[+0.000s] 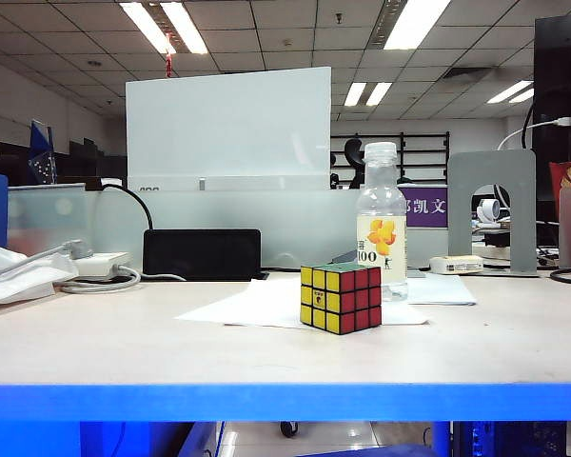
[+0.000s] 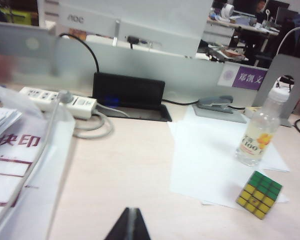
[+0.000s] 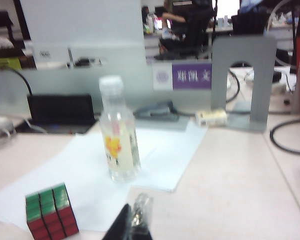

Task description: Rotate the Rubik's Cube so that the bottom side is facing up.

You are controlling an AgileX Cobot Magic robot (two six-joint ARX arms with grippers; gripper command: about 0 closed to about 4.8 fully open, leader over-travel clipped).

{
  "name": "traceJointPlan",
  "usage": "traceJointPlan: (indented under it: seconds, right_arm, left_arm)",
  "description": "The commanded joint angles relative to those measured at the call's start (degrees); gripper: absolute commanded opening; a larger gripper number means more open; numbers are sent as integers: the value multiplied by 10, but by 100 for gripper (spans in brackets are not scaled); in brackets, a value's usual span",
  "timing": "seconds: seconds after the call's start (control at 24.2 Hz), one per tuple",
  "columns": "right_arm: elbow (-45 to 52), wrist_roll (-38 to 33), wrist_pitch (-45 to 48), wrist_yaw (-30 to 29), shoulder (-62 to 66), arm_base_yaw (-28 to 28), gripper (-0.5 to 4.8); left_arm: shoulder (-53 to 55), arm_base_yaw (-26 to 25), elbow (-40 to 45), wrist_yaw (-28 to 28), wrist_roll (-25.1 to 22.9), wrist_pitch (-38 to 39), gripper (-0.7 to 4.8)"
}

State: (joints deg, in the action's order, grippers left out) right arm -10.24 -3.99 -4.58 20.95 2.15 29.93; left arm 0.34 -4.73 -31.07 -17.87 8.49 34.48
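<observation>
The Rubik's Cube (image 1: 340, 297) stands alone on a white sheet of paper (image 1: 266, 303) in the middle of the table, yellow face toward the left front, red face toward the right front. The left wrist view shows the Rubik's Cube (image 2: 259, 194) with green on top and yellow on the side; in the right wrist view the Rubik's Cube (image 3: 51, 212) shows green on top and red on the side. My left gripper (image 2: 131, 212) is shut, empty, pulled back well clear of the cube. My right gripper (image 3: 136, 210) is shut, empty, also drawn back from it. Neither arm appears in the exterior view.
A clear plastic bottle (image 1: 381, 221) with an orange label stands just behind the cube on the paper. A black box (image 1: 202, 253), a power strip (image 2: 60, 101) with cables, a stapler (image 2: 216, 104) and a grey bookend (image 1: 492, 209) line the back. Plastic-wrapped papers (image 2: 20, 165) lie at left.
</observation>
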Motion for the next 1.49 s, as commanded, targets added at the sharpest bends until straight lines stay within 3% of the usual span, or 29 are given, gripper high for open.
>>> traceJointPlan:
  seconds: [0.04, 0.12, 0.33, 0.58, 0.66, 0.95, 1.11, 1.36, 1.49]
  right_arm:
    - [30, -3, 44, 35, 0, -4, -1]
    - [46, -3, 50, 51, 0, -11, -1]
    - [58, -3, 66, 51, -1, -49, -1]
    - [62, -6, 65, -22, 0, -136, -1]
    - [69, -10, 65, -58, 0, -169, -1]
    - [89, -34, 64, -91, 0, -263, -1]
    - [92, -33, 65, -134, 0, -286, -1]
    - [100, -33, 36, -136, 0, -287, -1]
    - [100, -33, 47, -136, 0, -286, -1]
  left_arm:
    - [-2, -1, 5, 28, -10, -18, -5]
    - [-2, -1, 28, 29, 13, -54, -5]
    - [-2, -1, 112, 43, 127, -153, -5]
    - [-2, -1, 186, 94, 119, -223, -5]
    - [-2, -1, 204, 97, 109, -232, -5]
    - [-2, -1, 282, 76, 104, -255, -5]
    - [-2, -1, 303, 35, 104, -256, -5]
    - [-1, -1, 306, 38, 100, -254, -5]
    - [-1, -1, 305, 16, 150, -256, -4]
